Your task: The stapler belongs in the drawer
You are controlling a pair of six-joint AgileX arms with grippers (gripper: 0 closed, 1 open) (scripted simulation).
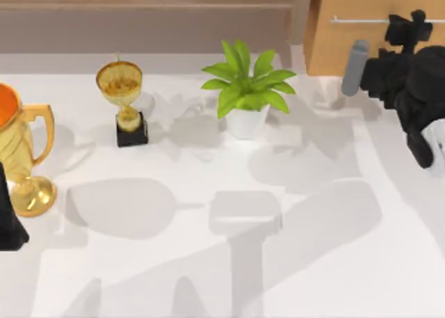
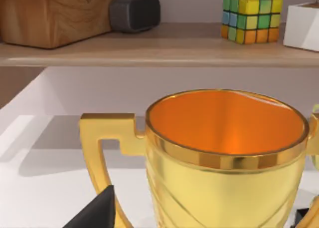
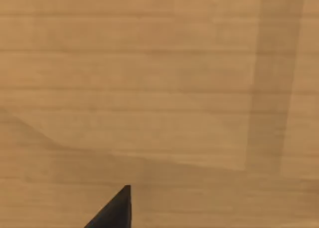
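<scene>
- The right gripper (image 1: pixel 407 26), black and two-fingered, is up against the light tan wooden drawer front (image 1: pixel 375 40) at the table's far right, at the level of the thin horizontal silver bar handle (image 1: pixel 358 20). Whether its fingers are spread or pressed together cannot be told.
- In the right wrist view the tan wood grain of the drawer front (image 3: pixel 159 88) sits close before the camera, with one dark fingertip (image 3: pixel 117 210) at the edge.
- A grey cylindrical part of the right arm (image 1: pixel 354 67) lies just left of the black wrist.
- The left gripper (image 1: pixel 8 220) is parked at the table's left edge beside a large gold trophy cup with an orange inside (image 1: pixel 21 158); its finger state cannot be told either.
- Further out on the white table (image 1: pixel 313 262) stand a small gold trophy on a black base (image 1: pixel 124 99) and a leafy green plant in a white pot (image 1: pixel 245 88).
- The brown shelf (image 2: pixel 149 48) behind carries a multicoloured puzzle cube (image 2: pixel 251 18), a dark grey rounded box (image 2: pixel 134 12) and a wooden block (image 2: pixel 55 13).
- The small red stapler cannot be made out.
</scene>
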